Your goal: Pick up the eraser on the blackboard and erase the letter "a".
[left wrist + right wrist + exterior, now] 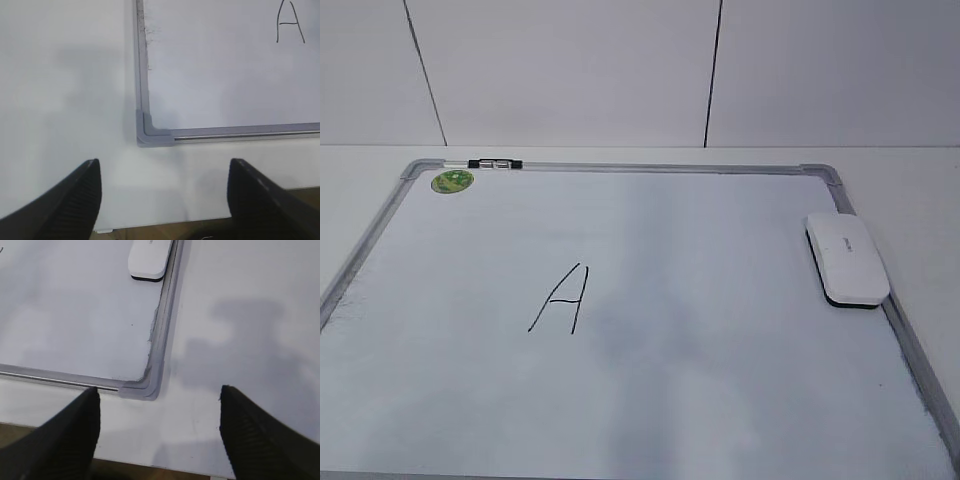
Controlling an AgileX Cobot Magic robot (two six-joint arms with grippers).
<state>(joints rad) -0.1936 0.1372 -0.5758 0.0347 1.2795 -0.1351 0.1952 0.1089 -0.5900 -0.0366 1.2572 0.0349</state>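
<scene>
Exterior view: blackboard (650, 400) lies flat on the white surface (920, 190), filling most of the frame. Eraser (847, 258) sits at the right edge of the frame, felt side down, lying partly over the board's right rail, near the upper right corner. Only one letter shows, a tall capital "A" (560, 300) left of centre. No small letter "a" is visible anywhere on the board; the area beside the capital is bare. Judgement: cannot tell whether the erasing has been done yet, or whether the capital is the letter to erase.

Green sticker (452, 181) sits in the upper left corner of the board, with a marker (495, 163) lying on the top rail just beside it.

Left wrist view: left gripper (162, 195) hangs above the surface off the board's corner (150, 134), at the bottom of the frame. Fingers (80, 195) spread wide, holding nothing. Capital "A" shows at upper right.

Right wrist view: right gripper (157, 432) likewise wide apart and empty, above the surface near the other near corner. Eraser appears at the top of the frame, well apart from the fingers (250, 435).

Judgement: both arms sit clear of the board so the camera sees it unobstructed; eraser parked at the right edge suits the right arm's reach.
</scene>
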